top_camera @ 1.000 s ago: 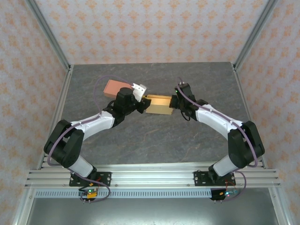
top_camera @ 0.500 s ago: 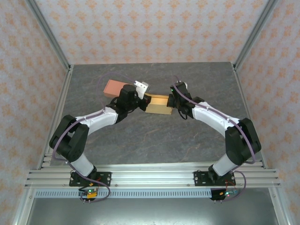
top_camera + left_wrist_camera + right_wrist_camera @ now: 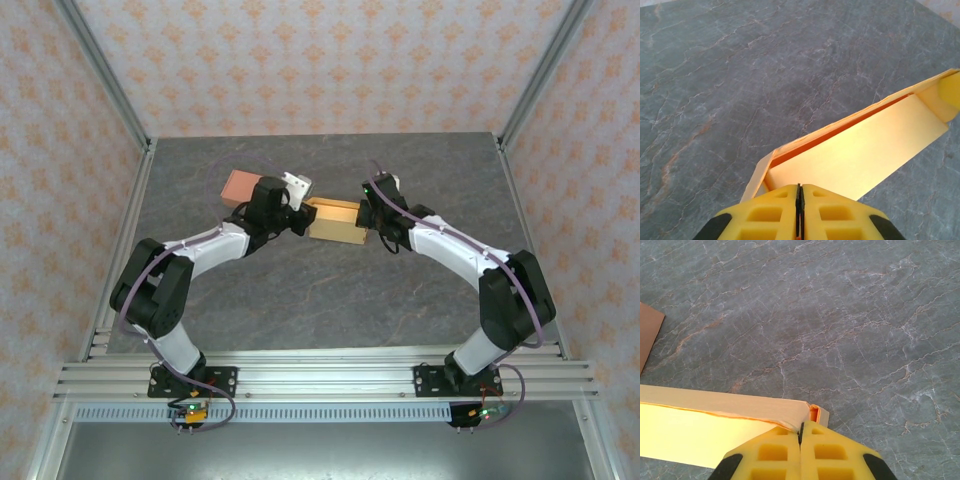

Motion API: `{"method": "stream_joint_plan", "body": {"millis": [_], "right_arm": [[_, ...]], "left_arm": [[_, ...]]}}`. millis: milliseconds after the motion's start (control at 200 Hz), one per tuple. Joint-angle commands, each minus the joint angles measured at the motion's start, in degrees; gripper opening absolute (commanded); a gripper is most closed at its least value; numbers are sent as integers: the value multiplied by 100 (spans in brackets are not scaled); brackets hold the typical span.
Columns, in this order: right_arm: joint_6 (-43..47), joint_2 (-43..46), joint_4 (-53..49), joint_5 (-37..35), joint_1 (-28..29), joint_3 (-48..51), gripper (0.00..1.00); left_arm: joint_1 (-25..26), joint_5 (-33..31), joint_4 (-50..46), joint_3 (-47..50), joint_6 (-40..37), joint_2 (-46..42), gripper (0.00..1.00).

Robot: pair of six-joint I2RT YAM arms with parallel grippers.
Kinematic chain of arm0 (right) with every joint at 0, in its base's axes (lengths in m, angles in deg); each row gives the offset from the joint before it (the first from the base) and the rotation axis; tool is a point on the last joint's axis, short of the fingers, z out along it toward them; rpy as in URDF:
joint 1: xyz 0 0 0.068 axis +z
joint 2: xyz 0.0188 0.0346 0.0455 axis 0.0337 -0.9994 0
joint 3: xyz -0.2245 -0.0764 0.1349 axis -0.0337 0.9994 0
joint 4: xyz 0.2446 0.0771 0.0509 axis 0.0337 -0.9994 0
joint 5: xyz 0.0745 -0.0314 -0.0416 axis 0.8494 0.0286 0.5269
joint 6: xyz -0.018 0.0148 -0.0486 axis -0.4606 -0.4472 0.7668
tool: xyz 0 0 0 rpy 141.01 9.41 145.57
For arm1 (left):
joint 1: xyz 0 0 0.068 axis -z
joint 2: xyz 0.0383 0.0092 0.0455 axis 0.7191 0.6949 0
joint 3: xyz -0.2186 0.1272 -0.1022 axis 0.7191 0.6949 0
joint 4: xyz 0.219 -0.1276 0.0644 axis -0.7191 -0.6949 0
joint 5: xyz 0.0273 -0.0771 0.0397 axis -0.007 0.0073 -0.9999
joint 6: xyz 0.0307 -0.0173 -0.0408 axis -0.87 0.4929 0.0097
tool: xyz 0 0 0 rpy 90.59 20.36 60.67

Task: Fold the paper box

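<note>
- A brown block [image 3: 238,187] lies at upper left of the grey table [image 3: 330,295], just behind the left arm's wrist. It looks untouched.
- The left gripper [image 3: 303,218] sits at the left end of the paper box [image 3: 335,222]. In the left wrist view its jaws are drawn together to a thin slit against the box's end, but not pinching the wall there. A second ago this arm lay flatter; its elbow has since swung inward and the wrist has edged toward the upper left.
- The box is at the centre of the overhead view, spanning the gap between the two grippers with its pale inner face showing. It has drifted slightly up and left with the arms, but only the right end seems to be gripped firmly.
- The right gripper [image 3: 366,218] is closed tight on the box's right corner, where an orange tab meets the fingertips. It has followed the same small shift.
- Judgement: the box is being repositioned while held, and the walls are not yet folded in.
</note>
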Motion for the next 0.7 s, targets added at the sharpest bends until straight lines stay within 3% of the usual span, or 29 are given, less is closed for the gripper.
{"method": "stream_joint_plan", "body": {"millis": [0, 45, 140, 240, 315, 516, 626, 696], "right_arm": [[-48, -183, -504, 7, 52, -74, 0], [-30, -195, -528, 7, 52, -91, 0], [9, -201, -568, 0, 50, -122, 0], [14, -202, -565, -2, 54, -125, 0], [2, -207, -572, 16, 50, -133, 0], [0, -233, -596, 85, 50, -169, 0], [-17, -224, -618, 71, 53, -168, 0], [-25, -204, -632, 69, 48, -152, 0]], "left_arm": [[-153, 329, -179, -160, -285, -273, 27], [-228, 556, -103, -144, -321, -307, 42], [-320, 918, -210, -216, -528, -318, 45], [-331, 1009, -535, -436, -820, -173, 41], [-351, 1009, -536, -507, -839, -69, 27], [-349, 1236, -682, -777, -970, 202, 6], [-340, 1411, -681, -809, -968, 228, 6], [-336, 1416, -706, -778, -977, 191, 16]]}}
